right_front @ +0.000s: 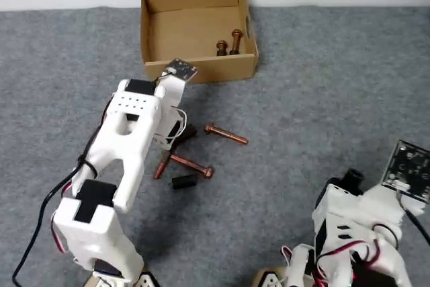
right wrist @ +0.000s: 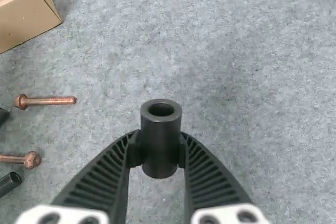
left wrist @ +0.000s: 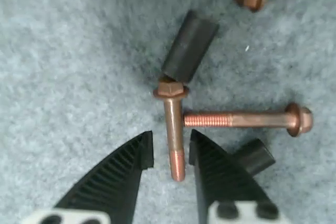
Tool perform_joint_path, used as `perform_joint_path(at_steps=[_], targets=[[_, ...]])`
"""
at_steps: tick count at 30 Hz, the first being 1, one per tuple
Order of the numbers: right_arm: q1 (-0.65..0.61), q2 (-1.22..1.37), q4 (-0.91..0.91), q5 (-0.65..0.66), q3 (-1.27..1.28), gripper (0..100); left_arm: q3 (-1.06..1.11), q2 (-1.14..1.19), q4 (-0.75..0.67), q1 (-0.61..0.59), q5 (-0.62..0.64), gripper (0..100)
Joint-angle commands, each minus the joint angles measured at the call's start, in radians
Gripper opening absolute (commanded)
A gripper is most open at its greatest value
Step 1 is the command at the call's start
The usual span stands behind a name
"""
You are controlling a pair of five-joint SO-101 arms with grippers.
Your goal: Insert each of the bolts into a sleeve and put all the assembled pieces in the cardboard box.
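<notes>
High view: a cardboard box (right_front: 198,68) sits at the far edge of the grey carpeted tabletop (right_front: 322,85). Two assembled pieces (right_front: 229,45) stand in its near right corner. The white left arm (right_front: 127,139) stretches over the middle of the tabletop, where three copper bolts (right_front: 226,134) and a loose black sleeve (right_front: 185,181) lie close together. The right arm (right_front: 356,226) sits at the near right corner. Left wrist view: the left gripper (left wrist: 171,150) has its jaws narrowly parted on either side of the threaded end of one bolt (left wrist: 172,119), with a slim gap on each side. Another black sleeve (left wrist: 189,45) touches that bolt's head, and a crosswise bolt (left wrist: 247,119) lies with its tip against the shank. Right wrist view: the right gripper (right wrist: 159,151) is clamped on a held sleeve (right wrist: 160,121), whose open bore faces the camera above bare carpet.
</notes>
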Motion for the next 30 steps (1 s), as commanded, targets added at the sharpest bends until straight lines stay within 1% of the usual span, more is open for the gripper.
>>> perform_joint_path(at_steps=[1, 12, 18, 23, 26, 28, 30], targets=[[0.01, -0.005, 0.038, 0.012, -0.006, 0.8, -0.061, 0.005, 0.009, 0.008, -0.014, 13], [0.01, -0.002, 0.038, 0.012, -0.006, 0.8, -0.054, 0.012, -0.054, 0.008, -0.014, 13], [0.01, -0.001, 0.038, 0.012, -0.006, 0.8, -0.062, 0.133, -0.057, 0.008, -0.014, 13], [0.01, 0.001, 0.038, 0.012, -0.006, 0.8, -0.062, 0.209, -0.1, 0.008, -0.011, 13], [0.01, 0.001, 0.038, 0.012, -0.006, 0.8, -0.062, 0.216, -0.11, 0.009, 0.037, 13], [0.01, 0.001, 0.038, 0.012, -0.006, 0.8, -0.073, 0.216, -0.11, 0.009, 0.06, 11], [0.01, 0.001, 0.036, 0.012, -0.006, 0.8, -0.088, 0.221, -0.106, 0.009, 0.06, 5]])
